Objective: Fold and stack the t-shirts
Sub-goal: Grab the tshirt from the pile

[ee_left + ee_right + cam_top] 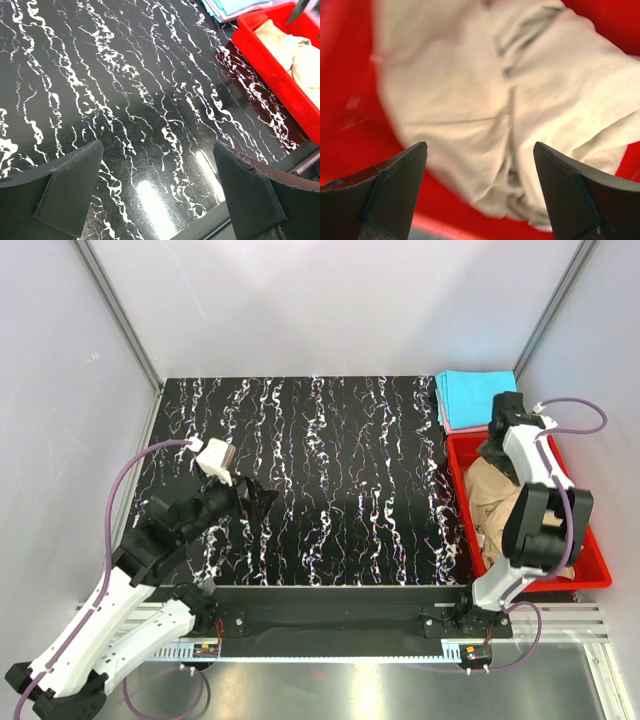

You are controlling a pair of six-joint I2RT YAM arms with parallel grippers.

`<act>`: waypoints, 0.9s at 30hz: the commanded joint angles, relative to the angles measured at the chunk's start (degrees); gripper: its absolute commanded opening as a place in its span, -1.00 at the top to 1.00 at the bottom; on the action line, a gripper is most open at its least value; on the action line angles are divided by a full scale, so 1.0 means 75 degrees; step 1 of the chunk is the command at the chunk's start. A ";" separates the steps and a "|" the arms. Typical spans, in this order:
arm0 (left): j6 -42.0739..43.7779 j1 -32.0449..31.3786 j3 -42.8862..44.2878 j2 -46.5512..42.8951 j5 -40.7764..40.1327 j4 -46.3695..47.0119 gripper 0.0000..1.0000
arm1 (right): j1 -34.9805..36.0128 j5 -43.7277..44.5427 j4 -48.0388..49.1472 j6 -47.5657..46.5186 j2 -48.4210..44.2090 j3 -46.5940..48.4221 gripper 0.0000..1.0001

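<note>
Tan t-shirt (485, 100), soft and all creased up, is lying crumpled in the red plastic bin (456, 502) at the right edge of the worktop (330, 490), which is glossy black with white marble veins. My right end effector (480, 150) hangs just over the cloth, fingers spread wide, pinching nothing. Behind the bin, the cyan t-shirt (475, 390) sits folded flat on the pink t-shirt (462, 426), tucked into the far corner. My left end effector (157, 192) is spread too, over open worktop on the left with loads of room around it.
</note>
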 commanded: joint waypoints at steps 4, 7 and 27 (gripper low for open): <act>-0.0226 -0.0026 -0.0084 0.0165 0.0580 0.0379 -0.99 | -0.1060 -0.0105 0.0014 0.0522 0.0334 -0.0441 -0.82; -0.0343 -0.0014 -0.0119 0.0375 0.0593 0.0415 -0.99 | -0.1412 -0.0620 0.0714 0.0499 0.0148 -0.1085 -0.81; -0.0647 -0.0014 0.0560 0.0645 -0.0286 -0.0053 -0.86 | -0.2327 -0.1968 0.0580 -0.0743 0.0430 -0.0011 1.00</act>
